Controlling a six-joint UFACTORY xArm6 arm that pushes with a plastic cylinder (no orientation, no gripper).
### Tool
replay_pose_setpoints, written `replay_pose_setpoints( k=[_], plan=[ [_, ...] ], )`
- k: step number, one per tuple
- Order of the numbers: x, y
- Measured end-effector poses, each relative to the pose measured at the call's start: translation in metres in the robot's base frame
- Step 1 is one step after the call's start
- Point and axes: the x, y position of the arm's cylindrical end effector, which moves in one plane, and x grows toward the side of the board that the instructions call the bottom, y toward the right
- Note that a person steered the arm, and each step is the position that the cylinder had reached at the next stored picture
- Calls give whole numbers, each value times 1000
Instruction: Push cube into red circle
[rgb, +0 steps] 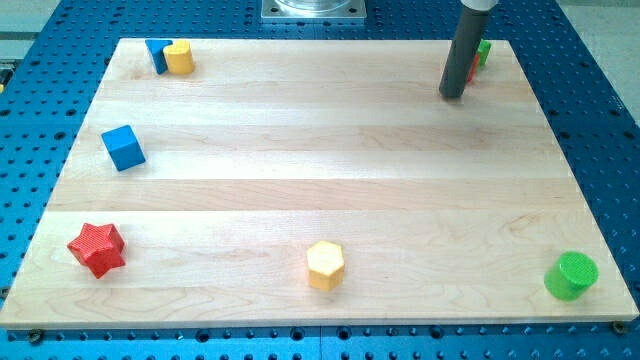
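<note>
The blue cube (123, 148) lies near the board's left edge, tilted a little. My tip (453, 96) rests on the board near the top right corner, far to the right of the cube. Just behind the rod a sliver of a red block (472, 72) shows, with a green block (484, 52) beside it; the rod hides most of both, so their shapes cannot be told.
A red star (97, 249) lies at the bottom left. A yellow hexagon (325, 265) lies at the bottom middle. A green cylinder (571, 276) stands at the bottom right. A blue block (157, 54) and a yellow heart (180, 58) touch at the top left.
</note>
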Motion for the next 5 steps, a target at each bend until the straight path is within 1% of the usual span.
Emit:
replay_pose_setpoints(
  k=[1,2,3,4,5],
  plan=[
    [1,5],
    [15,4],
    [74,-52],
    [111,-118],
    [111,-168]
  ],
)
